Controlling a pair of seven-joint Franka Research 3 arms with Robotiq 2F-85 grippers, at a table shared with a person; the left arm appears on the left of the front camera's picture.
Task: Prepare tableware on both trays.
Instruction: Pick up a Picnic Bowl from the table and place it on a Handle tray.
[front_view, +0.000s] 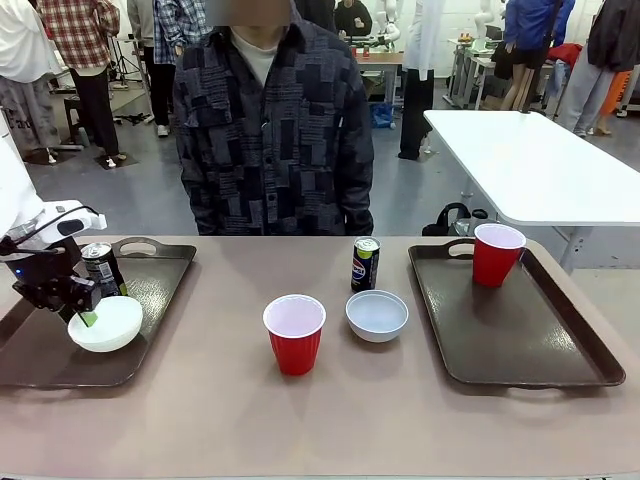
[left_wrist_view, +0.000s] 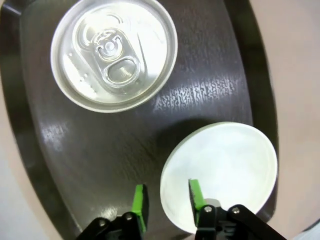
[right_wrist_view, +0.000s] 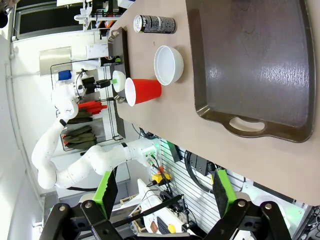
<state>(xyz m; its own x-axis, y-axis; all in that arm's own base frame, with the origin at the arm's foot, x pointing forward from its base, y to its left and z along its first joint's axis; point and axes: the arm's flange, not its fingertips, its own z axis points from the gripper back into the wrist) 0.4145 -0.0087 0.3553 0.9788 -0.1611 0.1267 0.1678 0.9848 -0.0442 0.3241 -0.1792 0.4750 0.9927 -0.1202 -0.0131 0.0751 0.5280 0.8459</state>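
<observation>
Broadly, a tan table (front_view: 200, 400) fills the front view. Behind it lies a grey-floored room with a white table (front_view: 530, 165) beyond the far right corner. A person in a dark patterned shirt (front_view: 275, 130) stands at the middle of the far edge.

Two dark brown trays lie on the table, the left tray (front_view: 155, 270) at the left edge and the right tray (front_view: 530, 330) at the right edge, well apart.

There are two red cups. The near red cup (front_view: 295, 335) stands upright on the bare table between the trays, toward the near edge. The far red cup (front_view: 497, 254) stands at the right tray's far end, and the rest of that tray is bare.

There are two bowls. The cream-white bowl (front_view: 105, 323) sits near the left tray's right rim, and the pale grey bowl (front_view: 377, 315) sits on the table just right of the near red cup.

There are two cans. The left can (front_view: 100, 268) stands upright on the left tray just behind the cream-white bowl. The middle can (front_view: 365, 263) stands on the table just behind the pale grey bowl.

A bare strip runs along the table's whole near edge.

The left gripper (left_wrist_view: 167, 186) is parted over the cream-white bowl's rim, one green pad above the inside and one outside, not clamped. The right gripper (right_wrist_view: 165, 192) is spread wide and holds nothing, off the table beyond the right tray's handle end.
</observation>
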